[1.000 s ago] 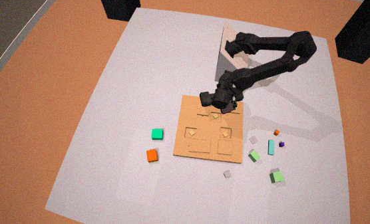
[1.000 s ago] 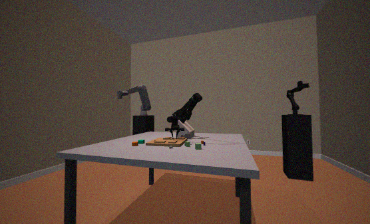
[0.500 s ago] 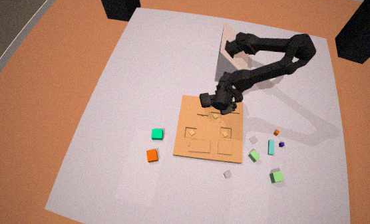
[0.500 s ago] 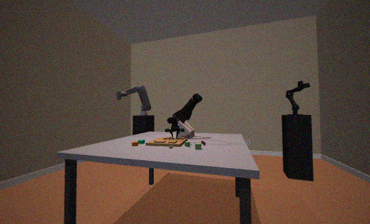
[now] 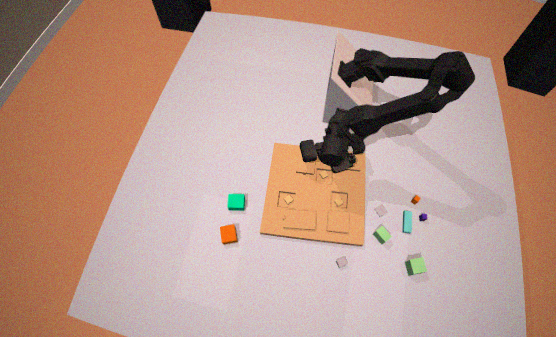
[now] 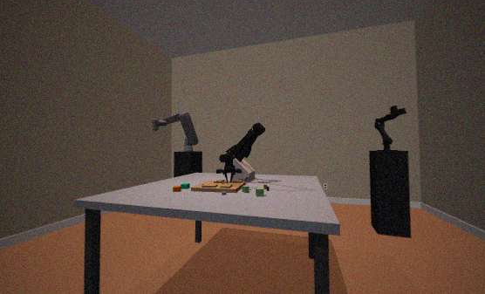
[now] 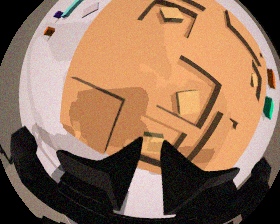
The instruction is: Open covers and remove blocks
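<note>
Nearest in the exterior view, we see a light green cube (image 5: 416, 265) (image 6: 260, 192) on the surface (image 5: 200, 114) (image 6: 174, 205), off the puzzle board's right corner. A small pale cube (image 5: 341, 262) (image 6: 223, 193) lies just beyond the board's front edge. Next comes the puzzle board (image 5: 312, 189) (image 6: 214, 189) (image 7: 111, 55), flat on the surface, with an orange block (image 5: 228, 234) (image 6: 176, 188) (image 7: 271, 78) and a teal-green block (image 5: 236, 201) (image 6: 185, 186) (image 7: 268, 107) apart from its left side. Over its far part, our jaws (image 6: 228, 181) point down, a narrow gap between them. A small tan piece (image 7: 153, 145) shows at their tips; we cannot tell whether they pinch it. Behind stands a pale wedge (image 5: 345, 84) (image 6: 245, 170), then two black pedestals (image 5: 182, 11) (image 6: 187, 162).
</note>
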